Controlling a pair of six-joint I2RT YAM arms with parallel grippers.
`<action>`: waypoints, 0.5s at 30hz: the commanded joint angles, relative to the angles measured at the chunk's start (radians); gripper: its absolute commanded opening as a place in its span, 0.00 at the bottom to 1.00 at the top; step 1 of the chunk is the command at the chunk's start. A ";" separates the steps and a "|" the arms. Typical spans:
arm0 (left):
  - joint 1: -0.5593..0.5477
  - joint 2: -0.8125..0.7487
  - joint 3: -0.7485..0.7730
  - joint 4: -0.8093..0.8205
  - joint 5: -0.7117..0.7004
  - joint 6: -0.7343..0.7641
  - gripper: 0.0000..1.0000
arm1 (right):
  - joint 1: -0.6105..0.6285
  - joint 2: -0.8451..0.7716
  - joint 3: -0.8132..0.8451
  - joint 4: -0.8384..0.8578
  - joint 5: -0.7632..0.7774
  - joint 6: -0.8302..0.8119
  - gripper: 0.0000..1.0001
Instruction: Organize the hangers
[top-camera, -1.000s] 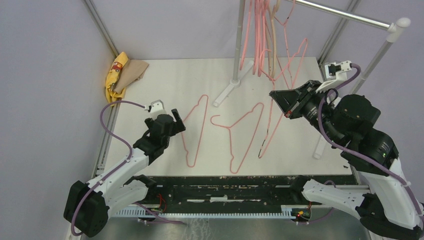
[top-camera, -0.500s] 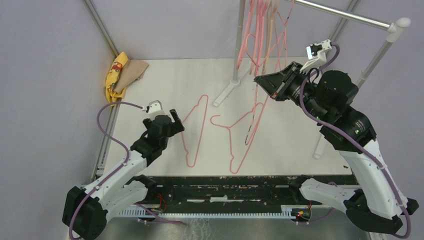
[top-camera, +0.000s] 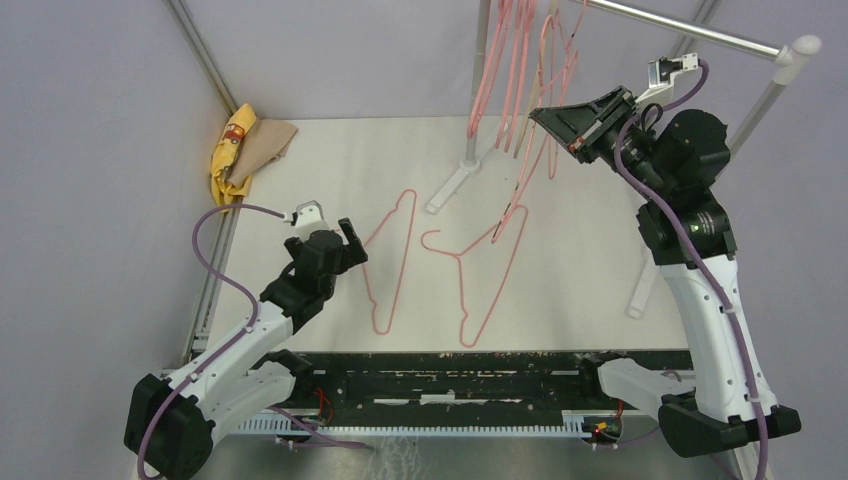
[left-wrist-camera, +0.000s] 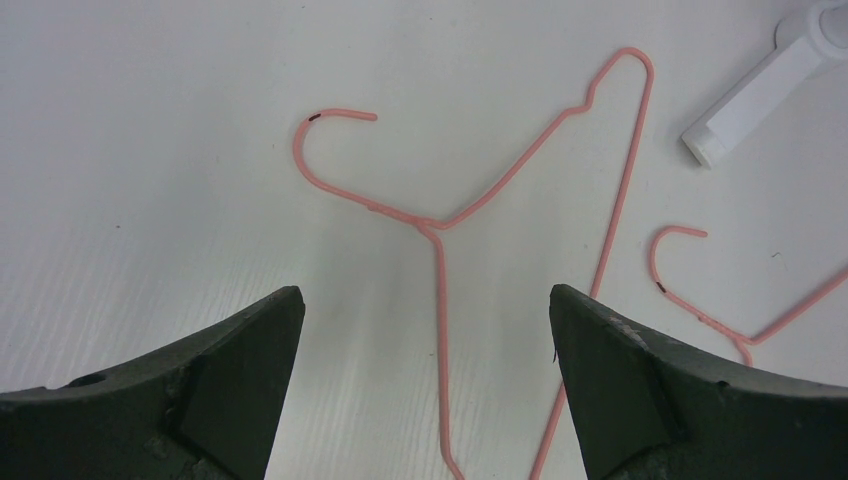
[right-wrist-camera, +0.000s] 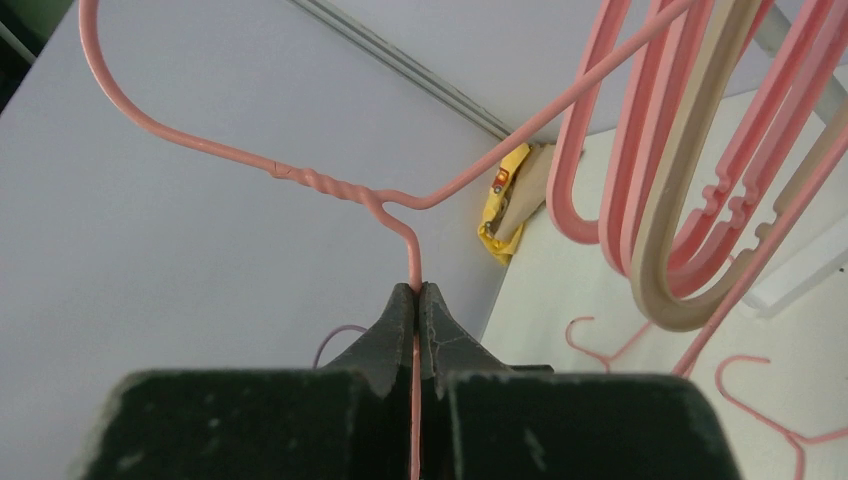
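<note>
Right wrist view: the right gripper (right-wrist-camera: 415, 292) pinches a thin wire hanger (right-wrist-camera: 330, 188) — up beside the hung hangers (right-wrist-camera: 650, 240). Lower down, the left gripper (left-wrist-camera: 425, 295) is spread wide above a flat hanger (left-wrist-camera: 515, 167) on the desk (left-wrist-camera: 150, 150).

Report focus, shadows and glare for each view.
Top external: evenly lit, sharp, no glare on the white table. Left wrist: wire hanger crisp, faint shadow beside it, dark fingers underexposed. Right wrist: held wire hanger sharp, yellow cloth soft.

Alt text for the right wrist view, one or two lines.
The right gripper, shut, pinches a thin pink wire hanger just below its twisted neck. At right hang thicker pink hangers and a beige hanger.
</note>
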 joint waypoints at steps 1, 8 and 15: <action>-0.005 0.017 0.046 0.017 -0.027 0.020 0.99 | -0.092 0.044 0.047 0.207 -0.156 0.129 0.01; -0.005 0.031 0.044 0.017 -0.058 0.027 0.99 | -0.245 0.160 0.057 0.418 -0.253 0.302 0.01; -0.005 0.067 0.055 0.021 -0.065 0.034 0.99 | -0.306 0.258 0.106 0.464 -0.269 0.330 0.01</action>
